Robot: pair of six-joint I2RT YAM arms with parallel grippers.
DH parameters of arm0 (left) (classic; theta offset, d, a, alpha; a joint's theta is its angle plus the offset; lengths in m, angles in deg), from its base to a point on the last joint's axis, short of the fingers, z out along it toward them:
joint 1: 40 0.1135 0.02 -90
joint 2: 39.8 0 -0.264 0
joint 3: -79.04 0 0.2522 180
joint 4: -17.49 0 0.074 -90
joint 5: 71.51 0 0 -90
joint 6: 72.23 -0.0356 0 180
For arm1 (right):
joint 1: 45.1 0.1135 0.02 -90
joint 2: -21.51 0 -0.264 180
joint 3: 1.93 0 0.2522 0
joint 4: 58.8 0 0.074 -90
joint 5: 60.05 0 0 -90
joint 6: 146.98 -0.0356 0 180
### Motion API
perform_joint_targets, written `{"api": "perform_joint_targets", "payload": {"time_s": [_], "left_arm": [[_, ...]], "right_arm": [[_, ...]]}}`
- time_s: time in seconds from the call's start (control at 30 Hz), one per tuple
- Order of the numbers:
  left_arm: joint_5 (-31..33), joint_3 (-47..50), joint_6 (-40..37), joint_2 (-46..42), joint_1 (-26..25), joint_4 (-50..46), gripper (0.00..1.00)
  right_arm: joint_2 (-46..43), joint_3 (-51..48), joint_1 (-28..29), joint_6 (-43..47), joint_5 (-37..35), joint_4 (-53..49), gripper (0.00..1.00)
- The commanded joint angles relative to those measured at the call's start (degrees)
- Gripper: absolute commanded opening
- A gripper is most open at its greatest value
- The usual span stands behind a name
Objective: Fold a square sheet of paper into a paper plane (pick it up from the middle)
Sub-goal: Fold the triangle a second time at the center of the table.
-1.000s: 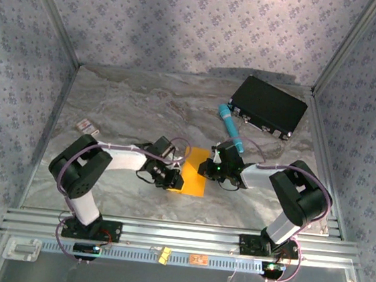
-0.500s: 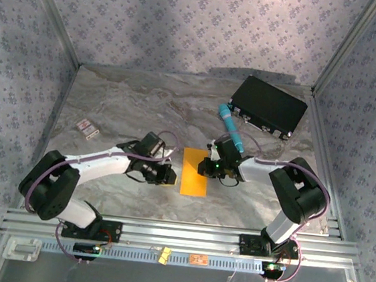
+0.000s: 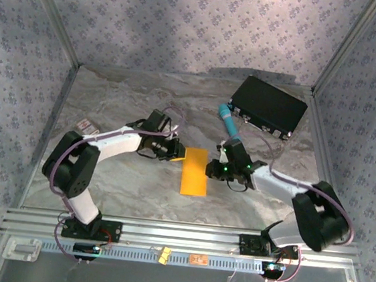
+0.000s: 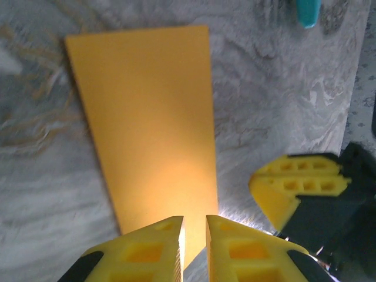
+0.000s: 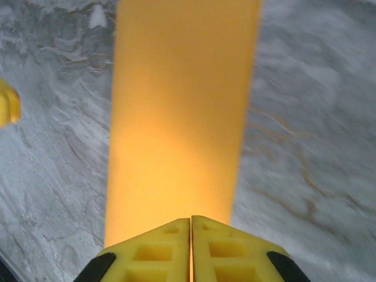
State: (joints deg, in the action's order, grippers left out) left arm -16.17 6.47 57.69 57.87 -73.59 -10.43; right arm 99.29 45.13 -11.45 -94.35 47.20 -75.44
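One small white-and-red card (image 3: pixel 87 126) lies at the far left of the grey marbled surface (image 3: pixel 123 181), close to the side wall. Its print is too small to read.

Next to the right, the left tool (image 3: pixel 175 155) is held up over the far left corner of the thin, bright orange-yellow sheet of paper (image 3: pixel 195 172). The sheet lies flat in the middle of the surface as a narrow rectangle, plain and unmarked. In the left wrist view the left tool's yellow fingers (image 4: pixel 147 249) stand nearly together, with a thin slit between them, right over one end of the sheet. They do not nip the paper.

The right tool (image 3: pixel 211 173) is at the sheet's right edge, about midway along it. In the right wrist view its two yellow fingers are almost tip to tip with a thin gap. They grip nothing that I can see, and the tips are over the sheet.

Behind the right tool a teal pen-like cylinder (image 3: pixel 231 127) lies slanted on the surface, apart from the sheet.

Farthest right, toward the back corner, rests a flat black rectangular box (image 3: pixel 269 107). Small pale marks run along its near side, too small to read.
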Motion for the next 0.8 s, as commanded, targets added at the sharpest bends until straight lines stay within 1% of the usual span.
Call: {"api": "perform_joint_targets", "payload": {"time_s": [0.0,0.17,0.23,0.3,0.4,0.53,0.63,0.77], "left_arm": [[-2.59,-2.88,-1.59,3.73,0.1,0.22,0.17],[-3.89,-7.45,-3.56,8.77,0.2,-0.37,0.17],[-2.68,-9.98,-4.76,10.7,0.85,-2.56,0.17],[-3.46,-10.88,-4.7,12.14,1.69,-1.61,0.17],[-3.83,-12.55,-5.2,14.3,2.32,-1.91,0.17],[-5.53,-14.16,-6.25,17.64,2.39,-2.54,0.17],[-5.46,-13.58,-6.82,19.23,2.43,-2.22,0.17],[-4.99,-12.07,-7.73,20.02,2.55,-2.21,0.17]], "right_arm": [[-4.95,-5.47,0.26,-9.64,-4.32,2.04,0.13],[-10.34,-8.59,0.8,-13.04,-4.95,1.05,0.19],[-11.21,-9.13,0.8,-14.96,-4.95,-0.02,0.2],[-11.92,-9.44,1.3,-16.0,-4.63,0.03,0.21],[-12.65,-10.18,2.28,-17.51,-4.83,1.66,0.25],[-11.34,-10.45,3.16,-18.68,-3.23,4.67,0.3],[-9.19,-9.81,4.13,-19.24,-2.25,6.28,0.35],[-6.41,-8.84,4.65,-20.12,-1.15,6.56,0.37]]}}
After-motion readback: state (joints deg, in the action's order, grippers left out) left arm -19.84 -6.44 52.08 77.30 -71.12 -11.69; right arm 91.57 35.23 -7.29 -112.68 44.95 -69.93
